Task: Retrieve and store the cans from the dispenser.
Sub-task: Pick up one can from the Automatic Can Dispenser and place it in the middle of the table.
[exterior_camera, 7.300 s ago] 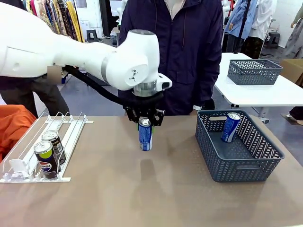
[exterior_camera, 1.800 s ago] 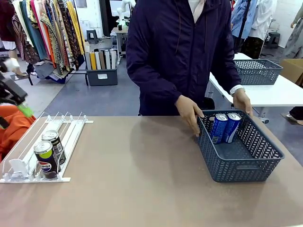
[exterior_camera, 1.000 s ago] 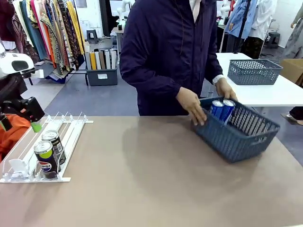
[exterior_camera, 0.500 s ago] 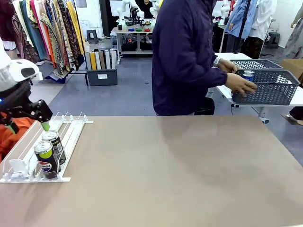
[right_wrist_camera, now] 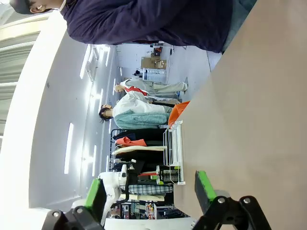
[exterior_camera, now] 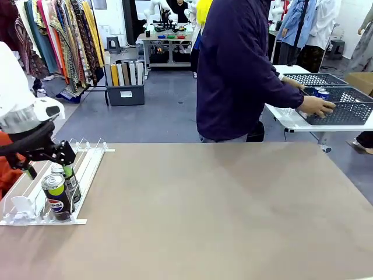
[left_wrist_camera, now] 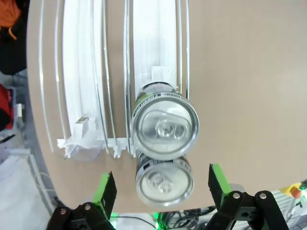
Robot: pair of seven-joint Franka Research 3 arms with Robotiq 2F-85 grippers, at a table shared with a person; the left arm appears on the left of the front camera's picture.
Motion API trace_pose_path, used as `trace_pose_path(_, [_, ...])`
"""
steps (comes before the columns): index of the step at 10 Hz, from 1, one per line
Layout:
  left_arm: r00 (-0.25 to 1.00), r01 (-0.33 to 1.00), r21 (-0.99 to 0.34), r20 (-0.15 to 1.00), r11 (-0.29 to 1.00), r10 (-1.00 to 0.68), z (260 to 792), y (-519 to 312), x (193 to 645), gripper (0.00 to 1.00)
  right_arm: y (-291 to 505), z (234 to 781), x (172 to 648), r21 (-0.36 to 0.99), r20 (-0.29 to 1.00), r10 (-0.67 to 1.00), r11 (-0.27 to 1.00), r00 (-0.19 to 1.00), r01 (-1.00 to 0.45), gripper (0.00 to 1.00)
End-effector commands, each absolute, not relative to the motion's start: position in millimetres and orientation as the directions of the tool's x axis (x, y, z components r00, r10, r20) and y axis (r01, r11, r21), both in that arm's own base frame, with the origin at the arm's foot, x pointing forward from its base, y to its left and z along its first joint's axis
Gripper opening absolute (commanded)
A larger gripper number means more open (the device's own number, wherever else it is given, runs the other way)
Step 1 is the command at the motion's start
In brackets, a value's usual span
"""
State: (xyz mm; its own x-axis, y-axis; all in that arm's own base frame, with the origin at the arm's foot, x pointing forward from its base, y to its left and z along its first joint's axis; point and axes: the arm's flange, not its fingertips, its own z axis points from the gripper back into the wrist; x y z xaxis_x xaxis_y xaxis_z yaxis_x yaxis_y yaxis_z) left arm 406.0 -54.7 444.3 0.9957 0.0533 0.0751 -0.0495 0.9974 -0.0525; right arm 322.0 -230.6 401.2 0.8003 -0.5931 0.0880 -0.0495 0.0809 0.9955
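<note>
Two black cans stand one behind the other in the white dispenser [exterior_camera: 87, 166] at the table's left. The front can [exterior_camera: 56, 197] has a green top; the rear can [exterior_camera: 71, 185] is partly hidden. My left gripper [exterior_camera: 48, 170] hangs open just above them. From the left wrist view, both silver lids [left_wrist_camera: 165, 128] [left_wrist_camera: 164, 179] lie between the spread fingers of the left gripper [left_wrist_camera: 162, 189], over the dispenser rails [left_wrist_camera: 115, 72]. My right gripper [right_wrist_camera: 149, 191] is open and holds nothing, above the bare table [right_wrist_camera: 249, 120].
The person [exterior_camera: 245, 70] stands turned to the right, hands on a dark grey mesh basket [exterior_camera: 344, 111] on a white side table. Blue cans [exterior_camera: 320, 92] stand in it. The brown tabletop [exterior_camera: 221, 210] stretches right of the dispenser.
My left gripper has moved left from above the middle of the table to over the dispenser's cans. The person lifted the basket with the blue cans off the table and carried it to the side table.
</note>
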Motion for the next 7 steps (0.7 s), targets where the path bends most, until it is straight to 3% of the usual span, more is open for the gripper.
trace_pose_path(1, [0.993,-0.097,-0.035,0.062,0.995,0.099,434,-60,420,1.0,-231,406,321,0.997,0.072,-0.589,0.068,0.805,-0.04,1.0])
trace_pose_path(7, [0.995,-0.089,-0.031,-0.038,0.996,0.088,415,-61,425,1.0,-231,406,321,0.997,0.072,-0.589,0.068,0.805,-0.04,1.0])
